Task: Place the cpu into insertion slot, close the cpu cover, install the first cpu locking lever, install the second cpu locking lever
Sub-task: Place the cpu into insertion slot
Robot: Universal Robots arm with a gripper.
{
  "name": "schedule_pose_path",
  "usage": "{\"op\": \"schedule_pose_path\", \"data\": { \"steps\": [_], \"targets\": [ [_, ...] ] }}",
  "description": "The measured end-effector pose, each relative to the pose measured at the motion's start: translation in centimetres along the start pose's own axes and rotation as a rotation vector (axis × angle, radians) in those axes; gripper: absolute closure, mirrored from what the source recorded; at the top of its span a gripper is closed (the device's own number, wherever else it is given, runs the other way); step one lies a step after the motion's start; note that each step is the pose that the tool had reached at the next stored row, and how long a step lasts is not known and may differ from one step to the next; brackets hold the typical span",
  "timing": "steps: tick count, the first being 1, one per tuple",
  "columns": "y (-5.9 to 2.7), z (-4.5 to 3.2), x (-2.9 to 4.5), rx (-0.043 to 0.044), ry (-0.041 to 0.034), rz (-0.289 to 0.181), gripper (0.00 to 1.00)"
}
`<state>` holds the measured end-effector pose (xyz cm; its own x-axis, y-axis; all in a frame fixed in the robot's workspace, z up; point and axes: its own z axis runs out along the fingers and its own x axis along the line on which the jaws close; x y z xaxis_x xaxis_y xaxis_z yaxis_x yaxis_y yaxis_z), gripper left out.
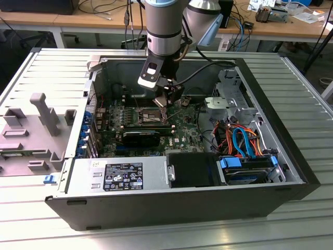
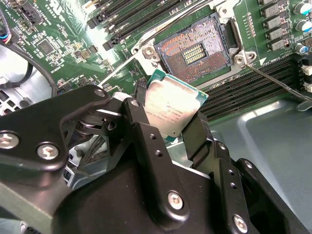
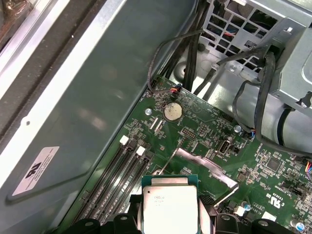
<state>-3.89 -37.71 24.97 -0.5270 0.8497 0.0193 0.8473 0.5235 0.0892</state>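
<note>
cpu [image 2: 171, 111] pinched between jaws, tilted, held near slot [image 2: 195, 48] with pins exposed, apart from it, over green board [image 2: 63, 44].

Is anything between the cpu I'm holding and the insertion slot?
Nothing visible does. In the second wrist view the gripper grips the cpu by its edges, and the insertion slot beyond it lies bare, its contact field uncovered. A thin metal rod runs beside its rim, not across it.

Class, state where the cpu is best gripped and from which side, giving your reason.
I'd grip the cpu by two opposite thin edges, as the gripper does, coming from its metal-top side. It is flat and square, so the underside stays free to face the insertion slot.
</note>
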Motion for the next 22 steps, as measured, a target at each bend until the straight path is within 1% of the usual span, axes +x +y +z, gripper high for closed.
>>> {"op": "schedule_pose_path", "data": {
  "steps": [22],
  "targets": [
    [-0.01, 0.09, 0.0, -0.0001, -0.0009, 0.01, 0.46]
  ]
}}
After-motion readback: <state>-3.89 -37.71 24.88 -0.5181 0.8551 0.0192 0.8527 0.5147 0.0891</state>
